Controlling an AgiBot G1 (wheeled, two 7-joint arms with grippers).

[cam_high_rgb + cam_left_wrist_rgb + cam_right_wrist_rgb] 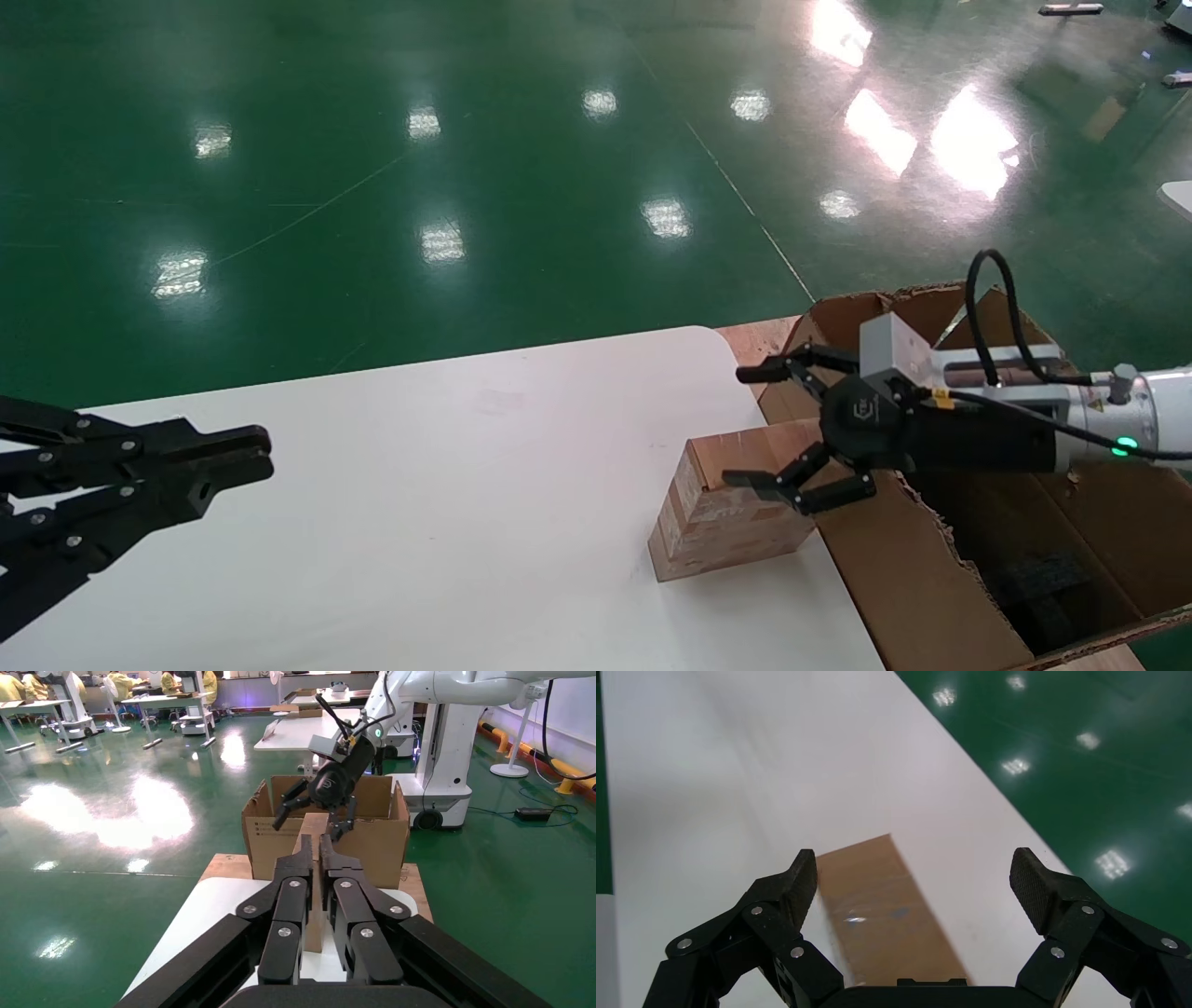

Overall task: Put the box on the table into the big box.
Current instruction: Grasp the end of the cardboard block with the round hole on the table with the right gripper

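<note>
Head view: right gripper point(765, 429) hovers wide open, empty, above the box point(731, 508); left gripper point(247, 454) rests closed.

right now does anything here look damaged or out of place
Only the big box: its flap edges are ragged and torn along the side facing the table. The box stands intact near the table's edge, with the right hand open over it. The left hand is shut, at the table's left.

Box point(722, 522): brown cardboard, clear tape, straight edges; big box point(941, 596): matt brown cardboard, ragged edges; table point(419, 522) smooth white; floor point(372, 140) glossy green
</note>
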